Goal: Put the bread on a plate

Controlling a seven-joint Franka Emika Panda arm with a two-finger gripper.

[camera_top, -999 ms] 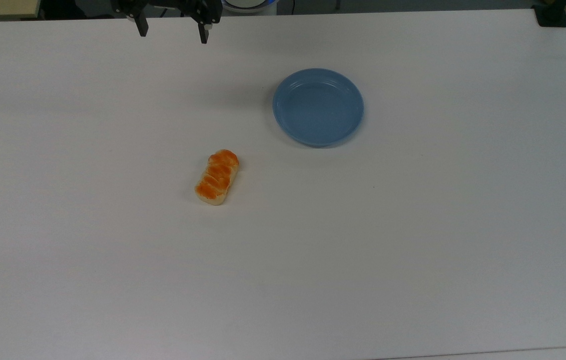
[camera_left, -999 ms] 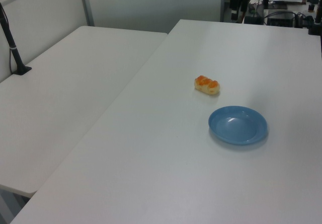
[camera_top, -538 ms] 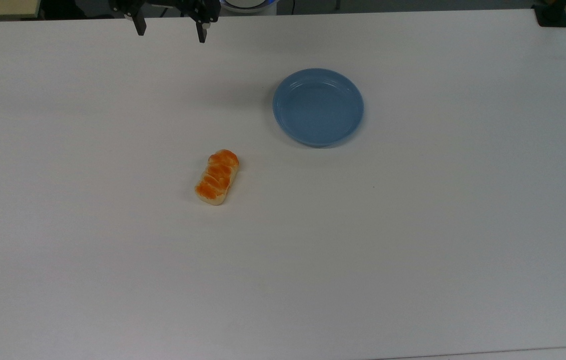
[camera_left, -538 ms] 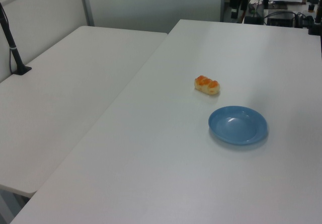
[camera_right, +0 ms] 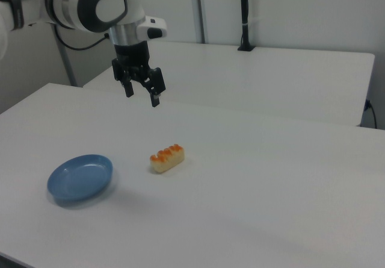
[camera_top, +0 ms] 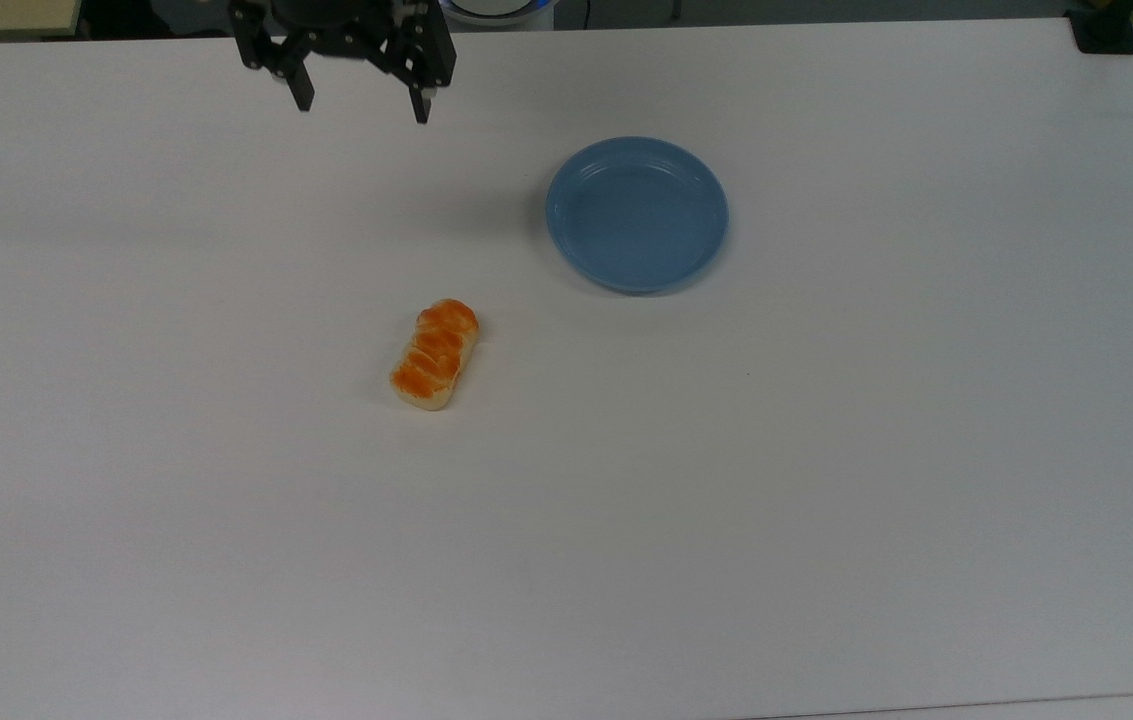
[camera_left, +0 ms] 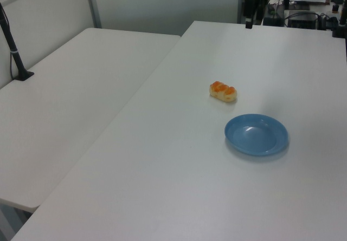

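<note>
- The gripper (camera_top: 362,106) hung at the upper left of the top view, fingers spread apart and holding nothing.
- The bread (camera_top: 435,354) lay on the white table (camera_top: 826,480) left of centre.
- The blue plate (camera_top: 637,214) sat upper right of the bread, well apart, with nothing on it.

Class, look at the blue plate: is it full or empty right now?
Empty. The plate shows only its bare blue inside, while the bread lies apart on the table.
</note>
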